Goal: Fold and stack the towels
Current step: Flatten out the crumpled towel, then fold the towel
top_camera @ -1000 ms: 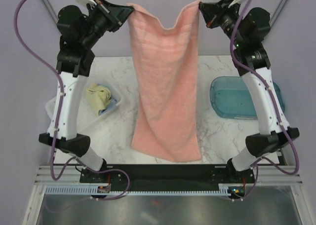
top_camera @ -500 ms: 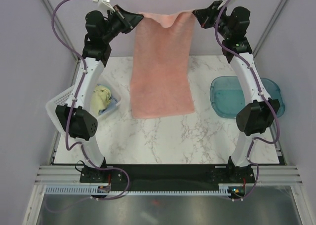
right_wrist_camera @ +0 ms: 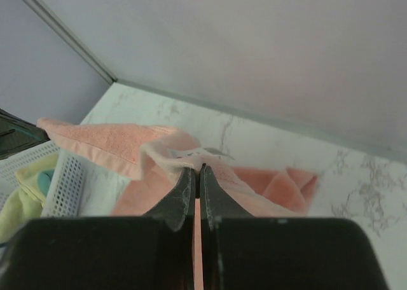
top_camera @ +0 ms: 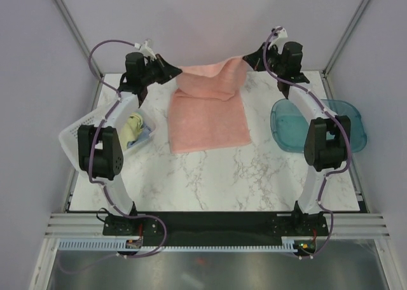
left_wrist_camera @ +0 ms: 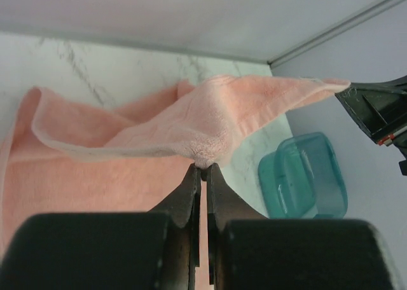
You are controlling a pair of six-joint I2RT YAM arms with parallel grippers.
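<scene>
The salmon-pink towel (top_camera: pixel 207 115) lies partly on the marble table at the back centre, its far edge still lifted. My left gripper (top_camera: pixel 175 74) is shut on its far-left corner (left_wrist_camera: pixel 202 156). My right gripper (top_camera: pixel 247 60) is shut on its far-right corner (right_wrist_camera: pixel 198 159), where a small tag shows. The edge between the two grippers sags in folds onto the cloth below. A pale-yellow-and-teal towel (top_camera: pixel 131 129) lies bunched in the white basket (top_camera: pixel 76 133) at the left. The blue-grey towel is not clearly in view.
A teal translucent tray (top_camera: pixel 294 126) sits at the right of the table, also in the left wrist view (left_wrist_camera: pixel 305 175). The white basket also shows in the right wrist view (right_wrist_camera: pixel 63 175). The back wall stands close behind both grippers.
Both grippers have come down and moved toward the back of the table with the pink towel. Its lower part now lies flat on the table instead of hanging.
</scene>
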